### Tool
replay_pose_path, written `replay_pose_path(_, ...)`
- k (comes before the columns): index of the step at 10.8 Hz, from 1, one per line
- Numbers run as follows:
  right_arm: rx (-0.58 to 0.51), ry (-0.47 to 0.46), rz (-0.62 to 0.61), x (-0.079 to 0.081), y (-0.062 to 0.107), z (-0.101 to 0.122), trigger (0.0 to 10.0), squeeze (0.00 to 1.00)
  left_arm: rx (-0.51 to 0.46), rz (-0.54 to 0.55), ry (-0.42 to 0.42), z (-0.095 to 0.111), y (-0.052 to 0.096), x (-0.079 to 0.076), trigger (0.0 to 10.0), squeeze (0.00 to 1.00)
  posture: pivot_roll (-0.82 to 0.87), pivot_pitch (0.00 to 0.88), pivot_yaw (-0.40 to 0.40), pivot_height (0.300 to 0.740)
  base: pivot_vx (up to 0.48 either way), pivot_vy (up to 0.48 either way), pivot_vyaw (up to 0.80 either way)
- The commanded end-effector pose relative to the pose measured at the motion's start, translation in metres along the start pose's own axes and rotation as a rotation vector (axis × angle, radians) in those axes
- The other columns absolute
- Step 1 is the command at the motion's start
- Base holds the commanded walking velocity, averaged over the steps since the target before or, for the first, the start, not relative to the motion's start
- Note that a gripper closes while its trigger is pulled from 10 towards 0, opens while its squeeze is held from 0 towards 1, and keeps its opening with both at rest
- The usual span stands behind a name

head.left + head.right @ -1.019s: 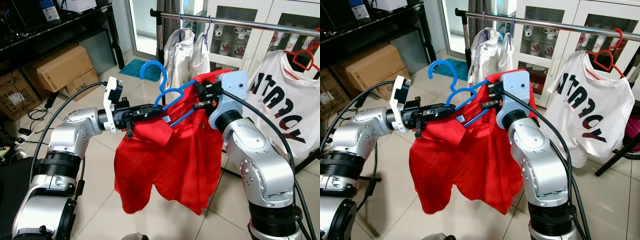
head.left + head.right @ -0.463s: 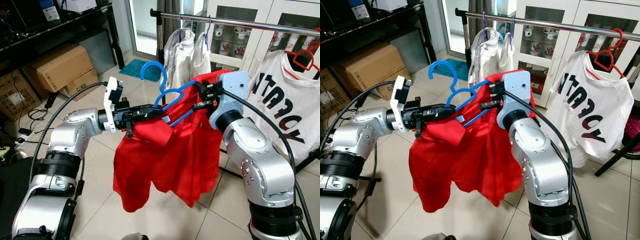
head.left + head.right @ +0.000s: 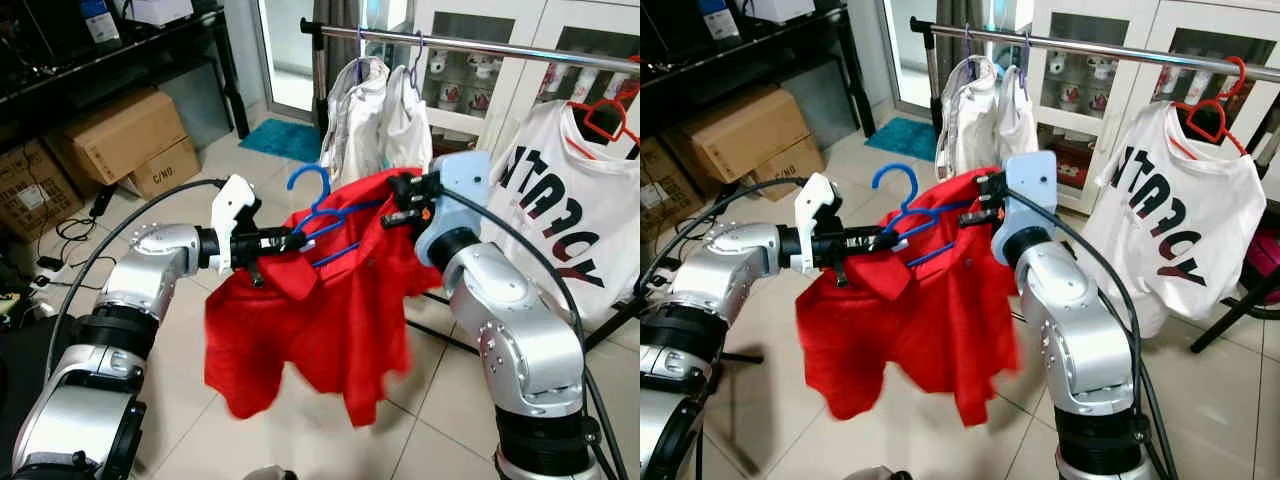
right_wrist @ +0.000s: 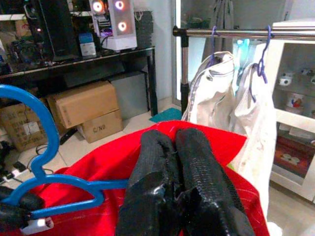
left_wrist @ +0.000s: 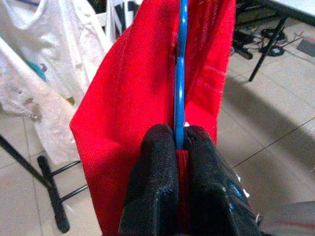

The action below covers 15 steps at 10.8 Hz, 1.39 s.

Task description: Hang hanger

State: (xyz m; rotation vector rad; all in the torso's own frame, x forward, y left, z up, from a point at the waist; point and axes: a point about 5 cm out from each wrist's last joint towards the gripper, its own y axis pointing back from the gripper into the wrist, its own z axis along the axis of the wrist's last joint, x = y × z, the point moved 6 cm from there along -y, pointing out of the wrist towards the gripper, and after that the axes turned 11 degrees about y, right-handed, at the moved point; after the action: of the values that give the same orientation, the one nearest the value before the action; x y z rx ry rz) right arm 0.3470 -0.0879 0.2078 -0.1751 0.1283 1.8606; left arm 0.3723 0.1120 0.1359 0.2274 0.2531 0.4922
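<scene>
Stacked against the left wall, three cardboard boxes (image 3: 125, 135) sit on the tiled floor (image 3: 290, 440) under a black shelving unit (image 3: 130, 50). Moving right, the left gripper (image 3: 878, 242) reaches out from its silver arm with both black fingers (image 5: 157, 182) clenched on the thin bar of the blue hanger (image 3: 318, 205), which runs edge-on between them in the left wrist view. A red shirt (image 3: 310, 320) is draped over that hanger and hangs loose in mid-air between the two arms, well below the rail, its lower hem blurred. The hanger's hook (image 3: 897, 183) stands up above the red cloth, free of anything. On the far side of the shirt, the right gripper (image 3: 400, 200) has its fingers (image 4: 157, 167) pressed together on the top fold of the red fabric at the shoulder. Behind them, a metal clothes rail (image 3: 1110, 48) crosses the room; near its left end hang two white garments (image 3: 375, 115) on purple hooks, and toward its right end a white printed T-shirt (image 3: 1175, 215) hangs on a red hanger (image 3: 1210, 110). White glass-front cabinets (image 3: 470, 60) stand behind the rail.
</scene>
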Motion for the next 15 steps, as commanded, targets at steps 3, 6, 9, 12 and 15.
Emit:
replay_pose_path(3, -0.021, -0.004, 0.031, 0.003, 0.002, 0.003, 0.0, 0.0, 0.008, 0.095, -0.041, 0.002, 0.004, 0.015, 0.0, 0.0, -0.14, 0.0, 0.112, 0.74, 0.0, 0.0, 0.0)
replay_pose_path(6, 0.051, 0.021, 0.064, 0.004, 0.009, -0.018, 0.0, 0.0, -0.059, 0.149, -0.063, 0.015, 0.011, 0.025, 0.0, 0.0, -0.14, 0.0, 0.105, 0.74, 0.0, 0.0, 0.0)
replay_pose_path(9, 0.141, 0.04, 0.102, 0.014, 0.014, -0.047, 0.0, 0.0, -0.156, 0.031, -0.026, 0.034, 0.013, 0.012, 0.0, 0.0, -0.14, 0.0, 0.108, 0.74, 0.0, 0.0, 0.0)
replay_pose_path(12, 0.203, 0.09, 0.272, 0.039, 0.026, -0.067, 10.0, 0.0, -0.131, -0.047, -0.016, 0.034, 0.016, 0.004, 0.0, 0.0, -0.13, 0.0, 0.115, 0.74, 0.0, 0.0, 0.0)
replay_pose_path(15, 0.098, 0.114, 0.337, 0.002, 0.038, -0.05, 10.0, 1.0, -0.064, -0.07, -0.047, 0.034, 0.023, 0.006, 0.0, 0.0, -0.15, 0.0, 0.135, 0.74, 0.0, 0.0, 0.0)
